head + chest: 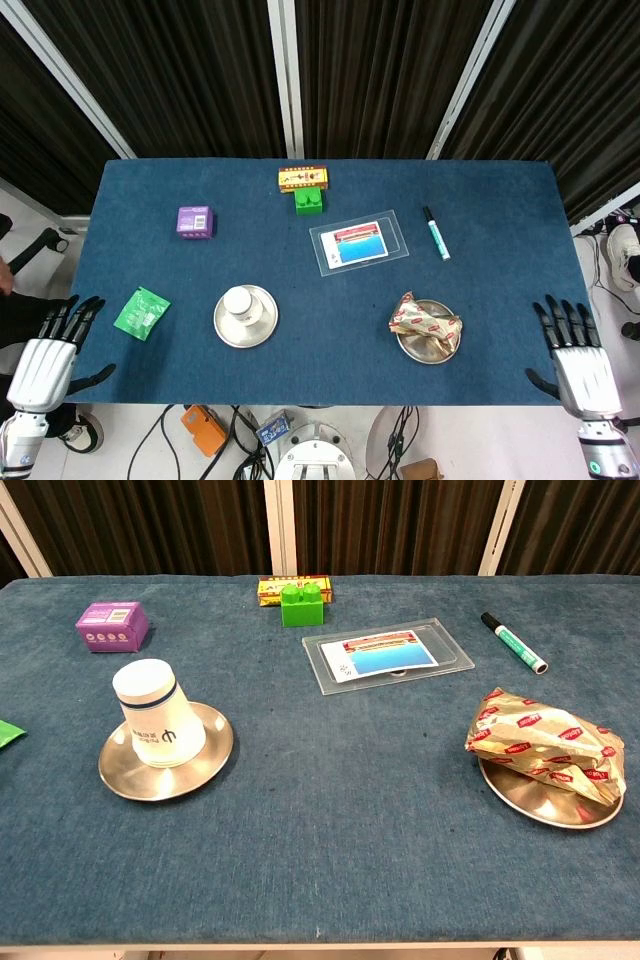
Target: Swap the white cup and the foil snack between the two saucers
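A white cup [240, 303] [157, 715] stands upside down on the left saucer [226, 330] [116, 775]. The foil snack [427, 320] [536, 745] lies across the right saucer [440, 353] [545, 804]. My left hand [42, 361] is off the table's front left corner, fingers spread, holding nothing. My right hand [580, 364] is over the front right corner, also spread and empty. Neither hand shows in the chest view.
A green packet [141, 311] lies left of the cup's saucer. Further back are a purple box [195, 220], a green brick [309, 200] against a yellow box [302, 178], a card in a clear sleeve [358, 242] and a marker [435, 233].
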Controlling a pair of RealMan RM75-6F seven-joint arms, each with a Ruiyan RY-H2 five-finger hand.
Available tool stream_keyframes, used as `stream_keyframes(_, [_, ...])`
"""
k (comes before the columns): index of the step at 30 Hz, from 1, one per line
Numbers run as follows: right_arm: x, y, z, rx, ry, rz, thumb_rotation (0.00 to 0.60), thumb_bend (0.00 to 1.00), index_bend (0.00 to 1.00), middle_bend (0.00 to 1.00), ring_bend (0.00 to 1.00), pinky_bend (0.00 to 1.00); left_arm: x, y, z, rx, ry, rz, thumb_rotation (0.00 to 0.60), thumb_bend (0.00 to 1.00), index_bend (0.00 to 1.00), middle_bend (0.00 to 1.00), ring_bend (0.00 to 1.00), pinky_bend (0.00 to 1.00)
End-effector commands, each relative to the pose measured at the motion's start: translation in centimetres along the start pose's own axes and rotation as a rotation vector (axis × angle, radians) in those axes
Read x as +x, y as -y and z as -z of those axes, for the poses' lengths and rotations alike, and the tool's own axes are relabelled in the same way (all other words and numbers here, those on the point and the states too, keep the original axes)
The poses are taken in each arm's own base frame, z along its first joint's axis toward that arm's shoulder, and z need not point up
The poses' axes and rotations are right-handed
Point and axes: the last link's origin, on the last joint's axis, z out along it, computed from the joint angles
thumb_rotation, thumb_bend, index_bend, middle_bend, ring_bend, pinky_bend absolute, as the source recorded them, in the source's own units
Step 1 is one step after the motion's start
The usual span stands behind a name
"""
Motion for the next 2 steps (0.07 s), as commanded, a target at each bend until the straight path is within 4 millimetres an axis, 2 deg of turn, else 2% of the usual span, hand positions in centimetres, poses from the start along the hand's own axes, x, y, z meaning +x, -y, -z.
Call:
stream_keyframes(1, [0.32,-1.17,0.84,-0.03,-0.01,-0.008,0.6,0.23,0.0,0.0,0.0,0.0,-0.33,-0.13,0.71,-0.008,-0.038,0.002,0.6,0.08,0.07,0.09,0.03,0.11])
stream_keyframes(2, [0.38,-1.19,0.8,-0.028,-0.012,-0.009,0.6,0.23,0.0,0.0,0.0,0.0,-0.27,-0.1,0.67,-0.009,-0.039,0.017,0.6,0.08,0.07,0.09,0.03,0.11])
